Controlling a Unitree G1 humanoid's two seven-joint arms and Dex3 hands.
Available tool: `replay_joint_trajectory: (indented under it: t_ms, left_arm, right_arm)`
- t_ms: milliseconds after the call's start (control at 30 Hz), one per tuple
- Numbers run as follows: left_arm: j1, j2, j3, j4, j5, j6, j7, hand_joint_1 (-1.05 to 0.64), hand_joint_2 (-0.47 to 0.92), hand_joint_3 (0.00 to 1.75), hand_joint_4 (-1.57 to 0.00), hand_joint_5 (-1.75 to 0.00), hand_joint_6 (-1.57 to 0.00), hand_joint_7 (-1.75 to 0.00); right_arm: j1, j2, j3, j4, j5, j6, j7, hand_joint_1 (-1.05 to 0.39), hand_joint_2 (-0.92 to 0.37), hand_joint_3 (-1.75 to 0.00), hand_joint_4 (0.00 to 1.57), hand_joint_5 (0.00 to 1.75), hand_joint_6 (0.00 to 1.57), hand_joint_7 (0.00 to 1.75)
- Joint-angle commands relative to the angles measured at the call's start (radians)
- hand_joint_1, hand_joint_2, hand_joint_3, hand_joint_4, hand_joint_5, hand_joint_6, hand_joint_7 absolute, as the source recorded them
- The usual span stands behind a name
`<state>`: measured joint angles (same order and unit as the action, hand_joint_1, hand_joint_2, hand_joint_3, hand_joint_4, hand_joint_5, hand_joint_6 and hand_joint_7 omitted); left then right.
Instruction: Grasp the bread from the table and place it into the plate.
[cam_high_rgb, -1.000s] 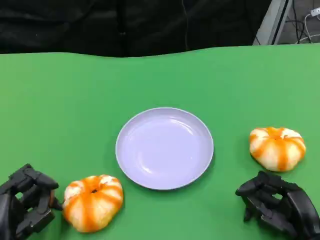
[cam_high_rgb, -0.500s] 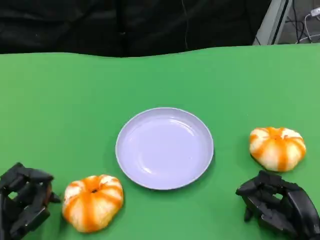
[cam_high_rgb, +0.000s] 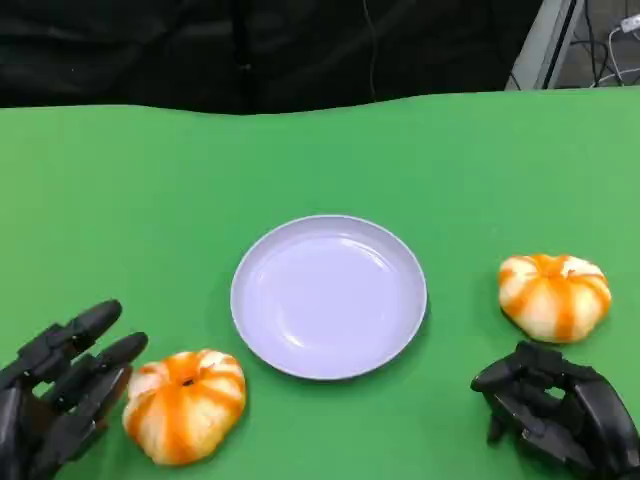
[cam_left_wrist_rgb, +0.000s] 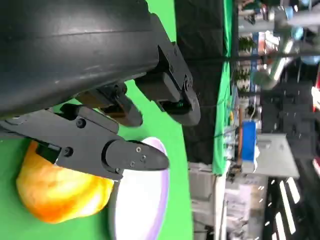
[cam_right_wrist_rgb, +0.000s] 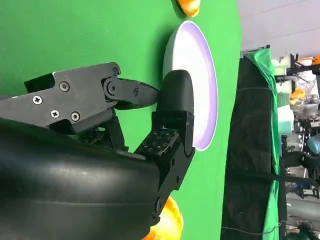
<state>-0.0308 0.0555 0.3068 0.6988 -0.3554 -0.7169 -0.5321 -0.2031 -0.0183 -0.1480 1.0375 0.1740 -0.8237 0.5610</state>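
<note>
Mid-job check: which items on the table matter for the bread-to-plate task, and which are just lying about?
Part of the job:
- bread by the left robot hand
- bread by the right robot hand
- plate, nothing in it
- left robot hand, fingers spread
- right robot hand, fingers curled

Just there:
- green table
- black backdrop

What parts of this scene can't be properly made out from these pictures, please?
- Left hand, head view: its palm side and wrist run off the picture's lower left corner.
- Left bread, left wrist view: the hand's own fingers cover its upper part.
- Right bread, right wrist view: the black shell covers most of it; the edge cuts off the rest.
- Right hand, head view: cut off at the lower right corner.
</note>
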Motion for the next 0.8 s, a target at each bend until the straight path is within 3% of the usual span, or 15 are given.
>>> replay_joint_trajectory:
  t_ms: [33, 167, 400, 567, 800]
  left_arm:
    - [0.009, 0.055, -0.019, 0.039, 0.138, -0.134, 0.060, -0.71, 0.92, 0.27, -0.58, 0.00, -0.56, 0.00]
    - [0.005, 0.081, -0.039, 0.072, 0.257, -0.215, 0.152, -0.80, 0.92, 0.37, -0.58, 0.00, -0.56, 0.00]
    - [0.078, 0.125, -0.104, -0.091, 0.614, -0.223, 0.427, -0.93, 0.92, 0.41, -0.61, -0.01, -0.59, -0.01]
    - [0.142, 0.172, -0.165, -0.247, 0.806, -0.124, 0.528, -1.04, 0.92, 0.34, -0.48, 0.00, -0.49, 0.00]
    - [0.206, 0.230, -0.258, -0.449, 0.935, 0.072, 0.520, -1.05, 0.92, 0.30, -0.28, 0.00, -0.38, 0.00]
  right_arm:
    - [0.000, -0.019, -0.005, 0.008, -0.001, -0.006, -0.004, -0.25, -0.92, -0.41, 0.69, 1.69, 0.85, 0.95]
    - [0.000, -0.020, -0.002, 0.008, -0.008, -0.009, -0.015, -0.26, -0.92, -0.41, 0.70, 1.69, 0.85, 0.96]
    - [0.006, -0.014, -0.003, -0.004, 0.005, 0.001, 0.000, -0.25, -0.92, -0.42, 0.70, 1.70, 0.84, 0.96]
    - [0.008, -0.017, 0.004, -0.004, -0.014, -0.012, -0.027, -0.26, -0.92, -0.41, 0.69, 1.69, 0.85, 0.96]
    - [0.009, -0.014, 0.005, -0.007, -0.007, -0.009, -0.024, -0.26, -0.92, -0.41, 0.70, 1.70, 0.85, 0.96]
